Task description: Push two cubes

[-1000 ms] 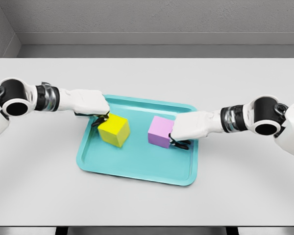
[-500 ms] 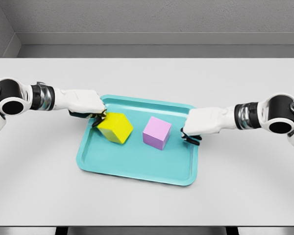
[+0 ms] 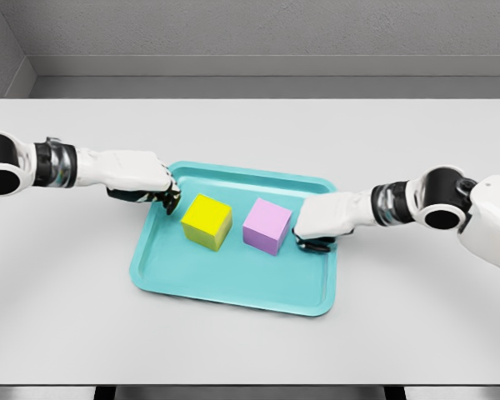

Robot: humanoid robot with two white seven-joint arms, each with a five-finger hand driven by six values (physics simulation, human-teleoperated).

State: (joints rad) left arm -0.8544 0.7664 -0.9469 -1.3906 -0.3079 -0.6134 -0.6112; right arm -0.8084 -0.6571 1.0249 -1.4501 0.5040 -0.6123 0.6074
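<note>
A yellow cube (image 3: pixel 207 221) and a pink cube (image 3: pixel 267 225) sit side by side, a small gap between them, in the middle of a teal tray (image 3: pixel 233 283). My left hand (image 3: pixel 165 198) hovers at the tray's upper left rim, fingers curled, a short way left of the yellow cube and apart from it. At the tray's right side is my right hand (image 3: pixel 310 240), fingers curled under the palm, just right of the pink cube with a thin gap between them. Neither hand holds anything.
The tray lies on a white table (image 3: pixel 250 133) that ends at a grey back wall. The near table edge runs along the bottom of the view.
The yellow cube slid right and settled flat near the pink cube. My left hand drew back left off it. My right hand pulled away, then returned close to the pink cube.
</note>
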